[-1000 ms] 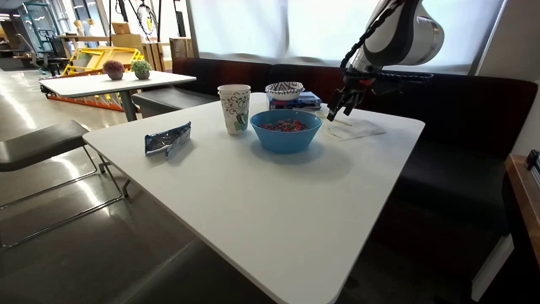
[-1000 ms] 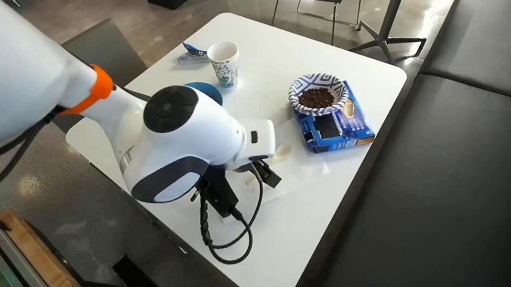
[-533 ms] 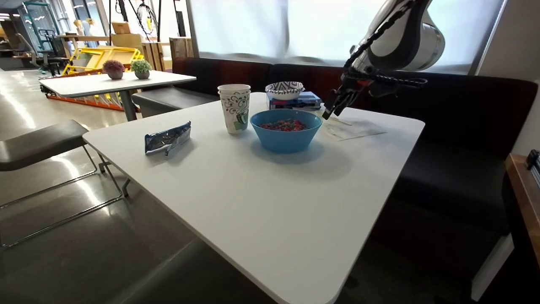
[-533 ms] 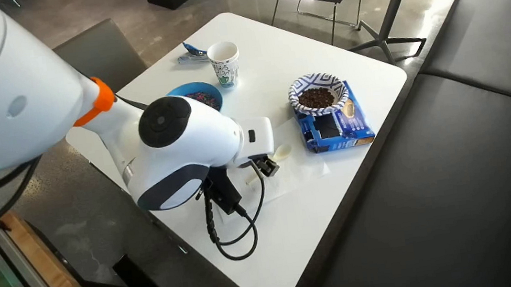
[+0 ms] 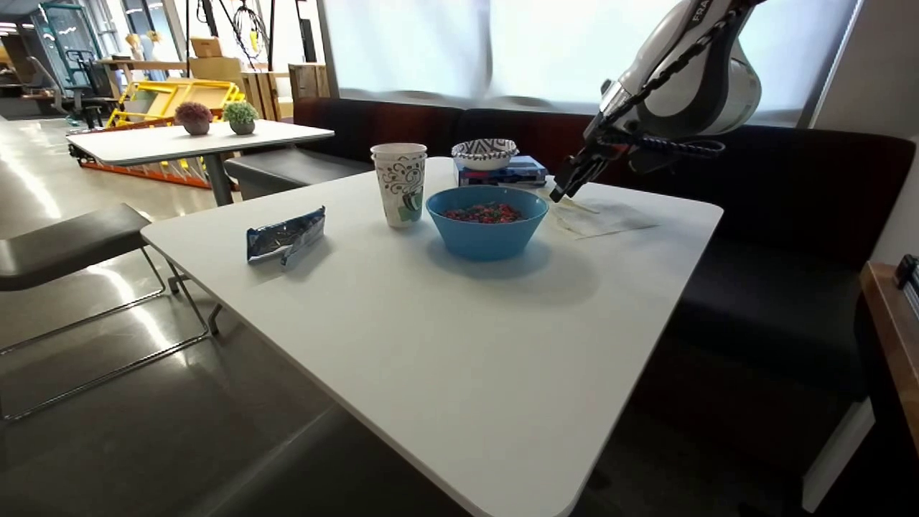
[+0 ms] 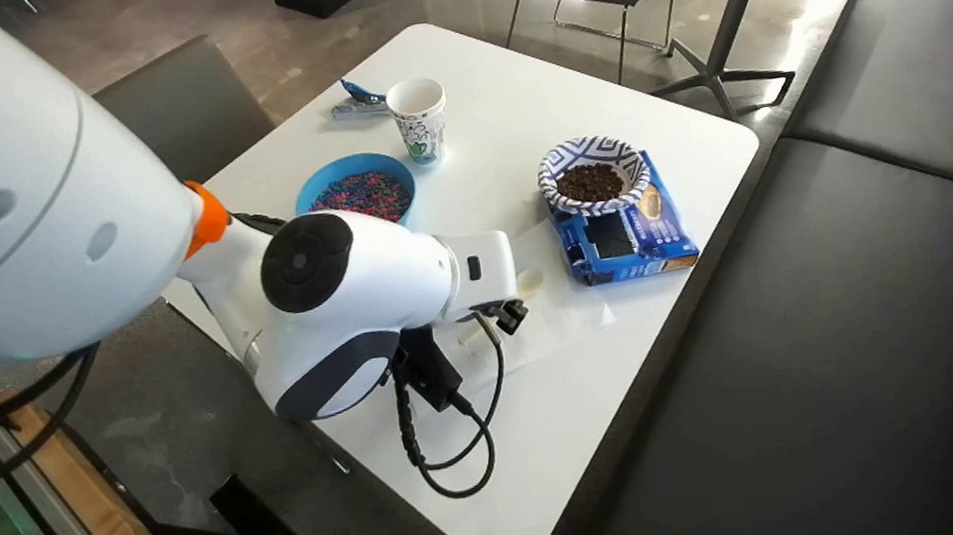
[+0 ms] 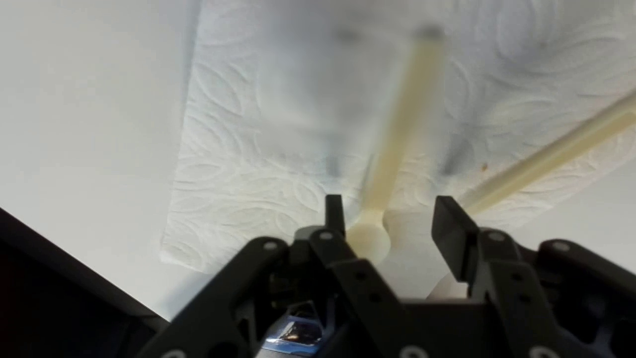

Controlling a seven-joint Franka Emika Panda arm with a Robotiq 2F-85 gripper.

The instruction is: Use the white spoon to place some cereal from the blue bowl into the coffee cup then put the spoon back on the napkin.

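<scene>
In the wrist view a small, thin cream-white spoon [image 7: 387, 159], taken as the white spoon, lies on the embossed napkin [image 7: 213, 164]. My gripper [image 7: 389, 205] is partly open over it; the spoon's neck appears between the fingertips, and I see no contact. A second, longer pale spoon [image 7: 551, 156] runs behind the finger on the right of that view. Beside the gripper [image 5: 562, 192] stands the blue bowl [image 5: 488, 240], heaped with reddish mixed cereal [image 6: 365, 195]. The coffee cup [image 5: 400, 187], white paper with dark swirls, stands upright beyond the bowl.
A patterned bowl [image 6: 556, 195] of dark brown pieces rests on a blue box [image 6: 650, 252] close to the napkin; the box's blue edge [image 7: 293, 343] shows low in the wrist view. A dark-blue packet [image 5: 286, 237] lies past the cup. A bench borders the table.
The gripper's fingers have drawn closer together and shifted slightly toward the bowl. The arm has changed its tilt, so the blue bowl with its cereal now shows more fully in an exterior view.
</scene>
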